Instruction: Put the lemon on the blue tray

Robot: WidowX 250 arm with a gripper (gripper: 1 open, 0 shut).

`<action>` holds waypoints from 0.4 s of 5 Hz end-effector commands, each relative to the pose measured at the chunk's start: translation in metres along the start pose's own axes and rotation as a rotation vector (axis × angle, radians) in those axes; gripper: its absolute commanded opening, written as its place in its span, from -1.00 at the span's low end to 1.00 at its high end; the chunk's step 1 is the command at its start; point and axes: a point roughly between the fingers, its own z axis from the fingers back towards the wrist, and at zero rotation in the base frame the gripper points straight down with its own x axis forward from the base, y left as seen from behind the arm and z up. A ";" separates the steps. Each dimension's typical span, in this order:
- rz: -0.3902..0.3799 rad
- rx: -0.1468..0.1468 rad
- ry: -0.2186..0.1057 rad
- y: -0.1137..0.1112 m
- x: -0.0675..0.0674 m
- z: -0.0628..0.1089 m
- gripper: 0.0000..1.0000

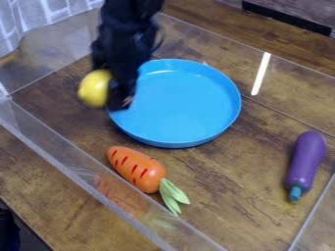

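A dark robot claw (pixel 108 90) pinches a bright yellow lemon (pixel 96 88) above the wooden tabletop (pixel 229 186), beside the left edge of a round blue tray (pixel 177 103). The lemon hangs in the air, off the tray, with its outline blurred. The claw, also blurred, reaches down from a black arm (pixel 124 25) that enters at the top of the frame, and the arm hides part of the tray's far left side. The shallow tray lies flat on the tabletop, its raised rim ringing a bare, glossy blue surface. In front of the tray, near its rim but apart from it, rests an orange carrot (pixel 136 169) with dark slashes across its skin and pale green leaves (pixel 173 195) pointing toward the lower right of the view. At the right side of the view lies a purple eggplant (pixel 305 162), well apart from the tray, its blue-green tip (pixel 296 194) turned toward the bottom of the picture. A clear panel (pixel 98 181) runs diagonally along the lower left, close to the carrot. Beyond the tray, a white strip (pixel 261 73) marks another clear panel.
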 end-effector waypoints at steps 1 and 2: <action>-0.045 0.058 -0.097 0.004 0.035 0.034 -1.00; -0.104 0.059 -0.125 -0.011 0.058 0.038 -1.00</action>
